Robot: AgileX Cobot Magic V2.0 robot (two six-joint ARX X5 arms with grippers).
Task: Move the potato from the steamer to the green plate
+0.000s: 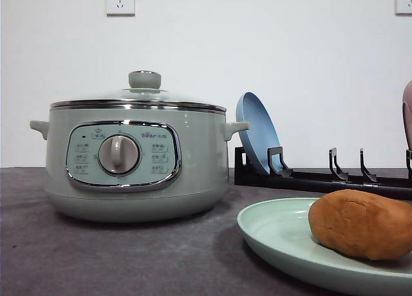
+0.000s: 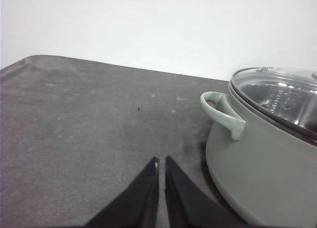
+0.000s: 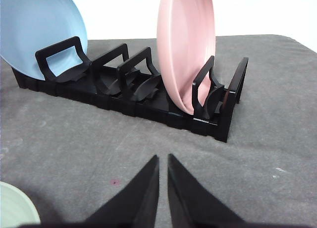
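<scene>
The left arm's matte black, wedge-shaped plastic gripper (image 2: 161,161) tapers to points (one tip apparently pale-flecked); the right arm's black gripper (image 3: 163,158) matches.

Lab-style mock kitchen bench, grey mat (image 1: 129,257), bare white wall (image 1: 290,51) with sockets (image 1: 120,0), steamer (image 1: 135,161), black plate rack (image 3: 133,96) holding plates

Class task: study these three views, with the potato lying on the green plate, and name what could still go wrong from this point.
1. The potato lies toward one side of the green plate; being rounded, it might roll if the plate is nudged.
2. The right gripper, closed and empty, points at the black rack; moving forward could knock the upright pink plate.
</scene>
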